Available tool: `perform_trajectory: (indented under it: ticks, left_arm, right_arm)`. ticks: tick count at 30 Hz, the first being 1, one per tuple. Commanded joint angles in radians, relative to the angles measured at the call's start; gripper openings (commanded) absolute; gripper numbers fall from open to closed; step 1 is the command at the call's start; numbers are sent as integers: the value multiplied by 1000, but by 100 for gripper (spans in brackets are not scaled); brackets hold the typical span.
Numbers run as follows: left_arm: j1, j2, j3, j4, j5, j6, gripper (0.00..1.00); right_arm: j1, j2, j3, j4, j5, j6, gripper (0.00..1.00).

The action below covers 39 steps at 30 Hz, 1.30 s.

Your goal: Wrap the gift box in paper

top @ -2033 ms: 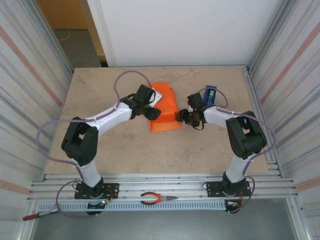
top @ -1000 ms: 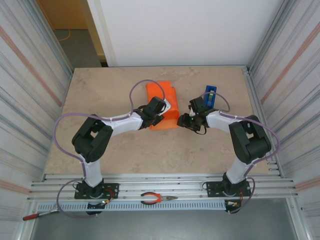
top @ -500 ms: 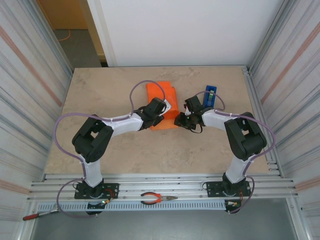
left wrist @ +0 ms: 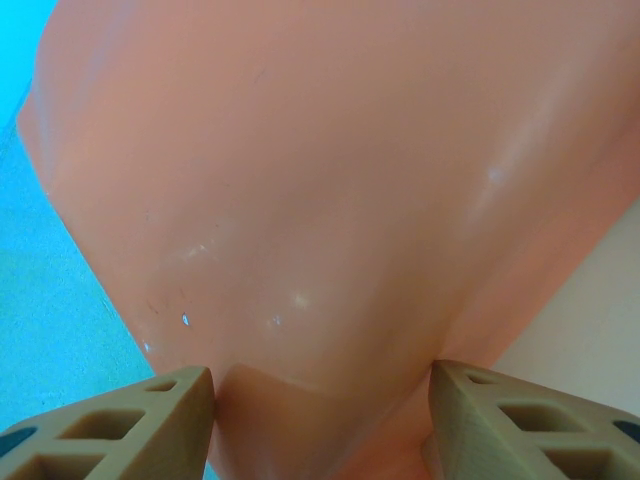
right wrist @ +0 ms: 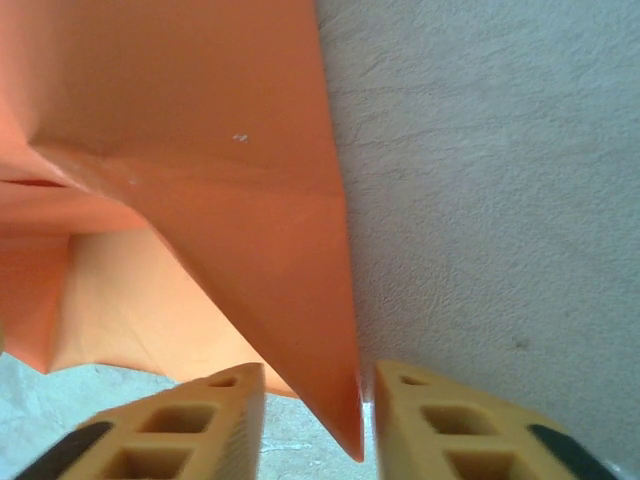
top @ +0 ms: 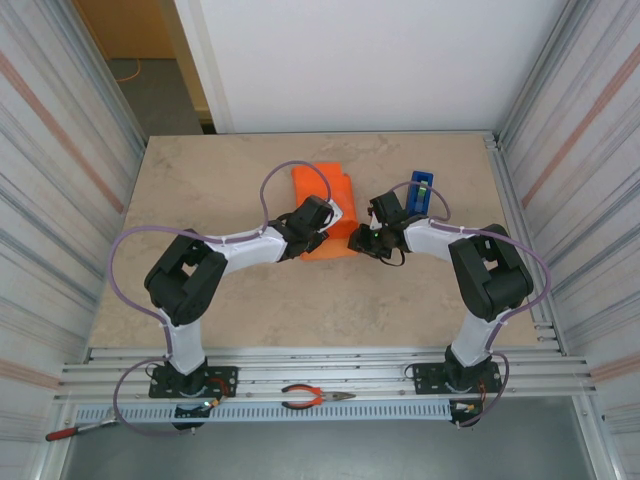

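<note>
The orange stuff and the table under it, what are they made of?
The orange sheet looks like thin paper, slightly glossy: it holds sharp creases and folds to a point. The table looks like stone or stone-look laminate, beige and matte with fine grainy veins; which one I cannot tell.
</note>
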Motion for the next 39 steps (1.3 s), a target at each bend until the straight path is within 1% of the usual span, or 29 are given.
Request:
perform_trajectory:
  ticks: [1, 2, 3, 4, 14, 24, 31, 36, 37, 38, 39]
  left_arm:
    - [-15, 33, -28, -35, 25, 7, 59]
    - [-17, 33, -28, -36, 25, 8, 59]
    - [-18, 33, -29, -35, 26, 9, 58]
    - [-18, 34, -30, -36, 27, 11, 58]
    - [-26, 39, -30, -35, 31, 14, 57]
    - [-32, 41, -31, -36, 34, 17, 56]
    - [-38, 44, -31, -34, 36, 15, 56]
    - [-40, 42, -32, -34, 35, 15, 56]
    - [-41, 42, -32, -34, 35, 15, 55]
    - [-41, 42, -32, -34, 36, 16, 55]
    - [-41, 42, -31, -34, 36, 15, 55]
  right_arm:
    - [0, 22, -5, 8, -21, 9, 17]
    - [0, 20, -5, 12, -25, 12, 8]
    - [0, 15, -5, 14, -30, 13, 3]
    - [2, 9, -3, 15, -36, 15, 0]
    - [17, -22, 21, 33, -67, 46, 0]
    - [23, -22, -1, 168, -90, 122, 0]
    - [37, 28, -1, 263, -88, 174, 0]
    - [62, 91, 7, 315, -69, 204, 0]
    - [65, 104, 7, 324, -71, 209, 4]
    - [69, 118, 8, 332, -72, 216, 13]
    - [72, 129, 8, 340, -76, 220, 18]
